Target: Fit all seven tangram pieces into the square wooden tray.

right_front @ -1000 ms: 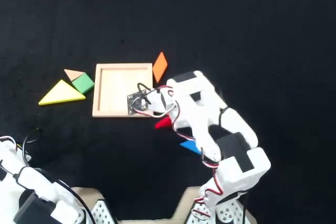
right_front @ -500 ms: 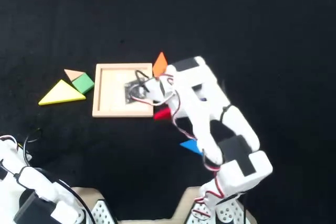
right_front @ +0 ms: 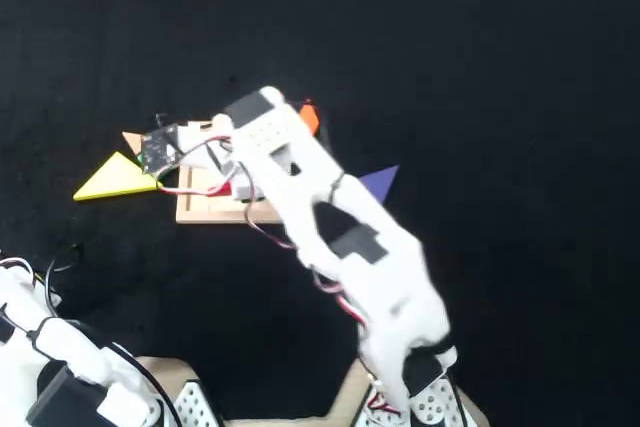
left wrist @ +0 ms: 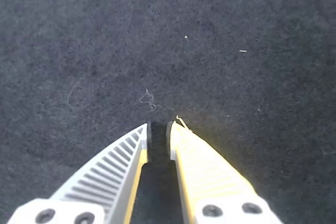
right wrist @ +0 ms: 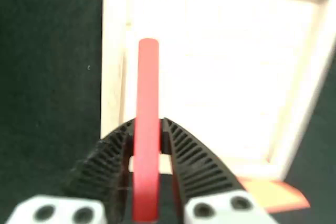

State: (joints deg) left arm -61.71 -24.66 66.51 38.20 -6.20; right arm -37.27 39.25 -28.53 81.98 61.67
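Red slab (right wrist: 148, 72), probably triangular, is clamped edge-on in right pincer (right wrist: 147, 123) over wooden tray (right wrist: 114, 51); left pincer (left wrist: 158, 129) slightly open.

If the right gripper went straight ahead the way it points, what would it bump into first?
Probably the wooden tray. The right gripper points at its bare floor beside one wall, and the red piece it holds sticks out ahead, so that would likely touch first. Depth is unclear.
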